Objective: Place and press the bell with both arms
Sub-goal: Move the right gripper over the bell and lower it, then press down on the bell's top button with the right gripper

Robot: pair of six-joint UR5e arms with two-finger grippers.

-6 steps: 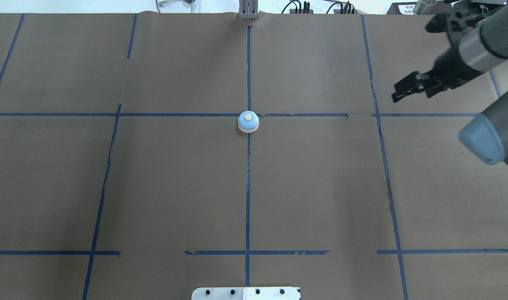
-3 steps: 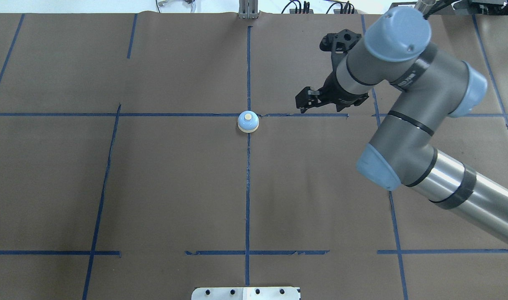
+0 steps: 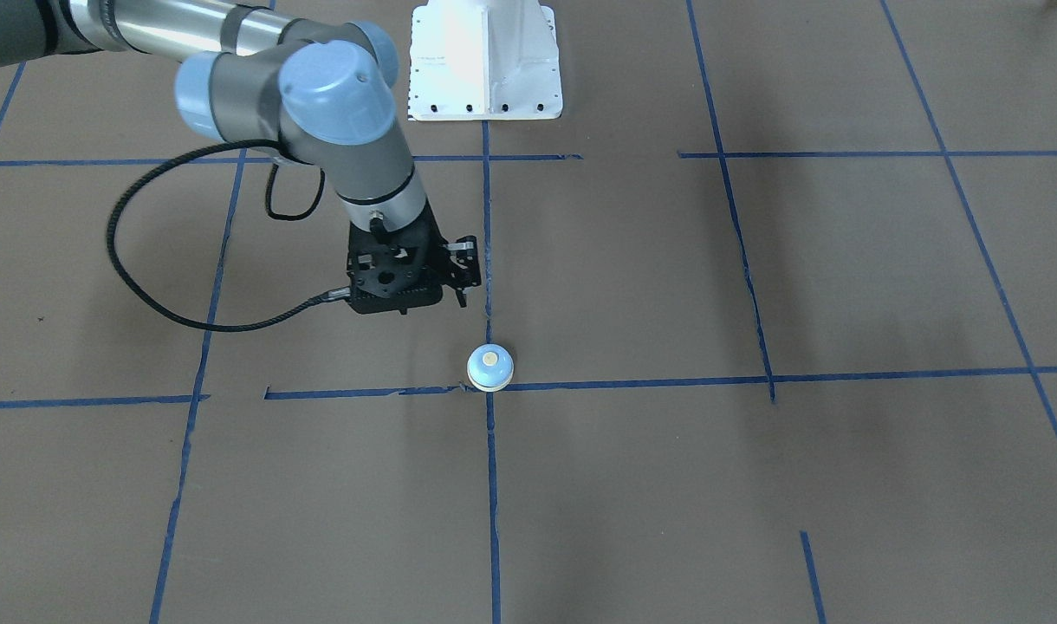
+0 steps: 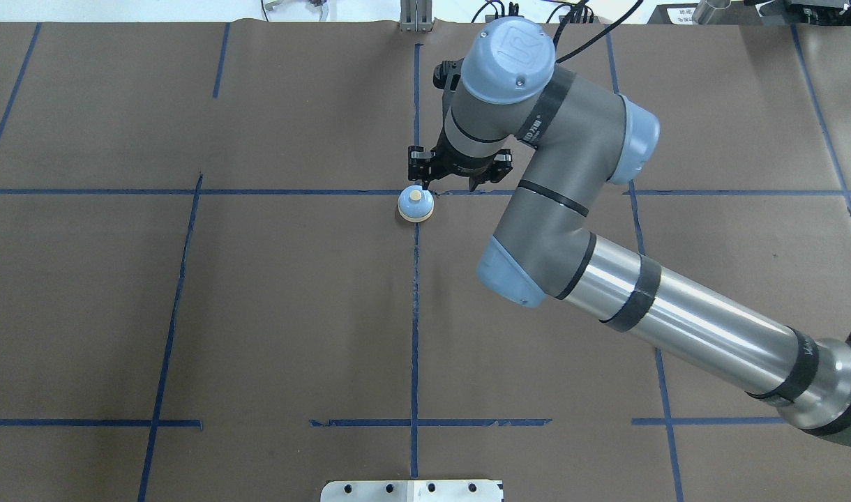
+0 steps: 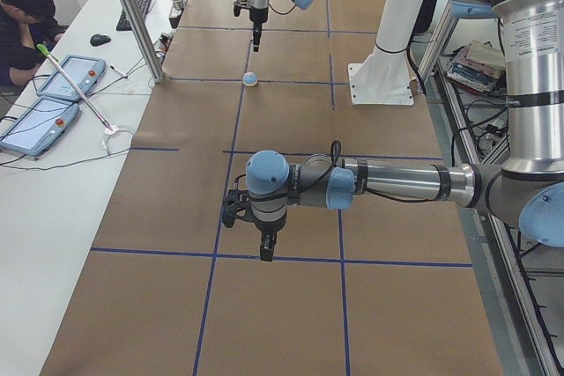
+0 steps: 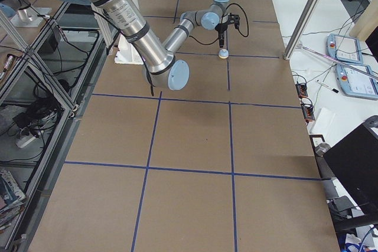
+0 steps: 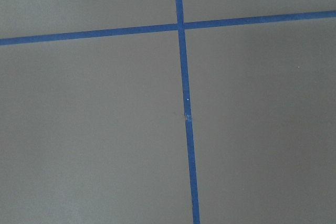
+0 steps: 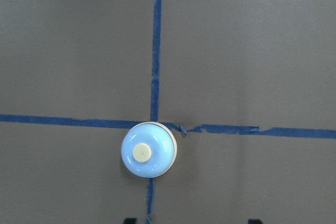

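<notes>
Right wrist-mounted view shows the small light blue dome-shaped bell [image 8: 148, 149] with cream button standing upright where the blue tape lines [image 8: 156, 77] cross, so I hold the black open-frame right gripper [image 4: 450, 180] spread and empty, near it, to line up; whether the left gripper [image 5: 266, 248] is parted I cannot tell.

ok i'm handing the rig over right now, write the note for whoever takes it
Right gripper: open and empty. It hangs above the table, a little to the right of the bell, not touching it.
Left gripper: far from the bell, toward the table's left end. I cannot tell whether it is open or shut.
Bell: upright on the centre tape cross, button facing up.
Done: nothing yet.
Left to do: the press. Neither gripper is centred over the button yet.
</notes>
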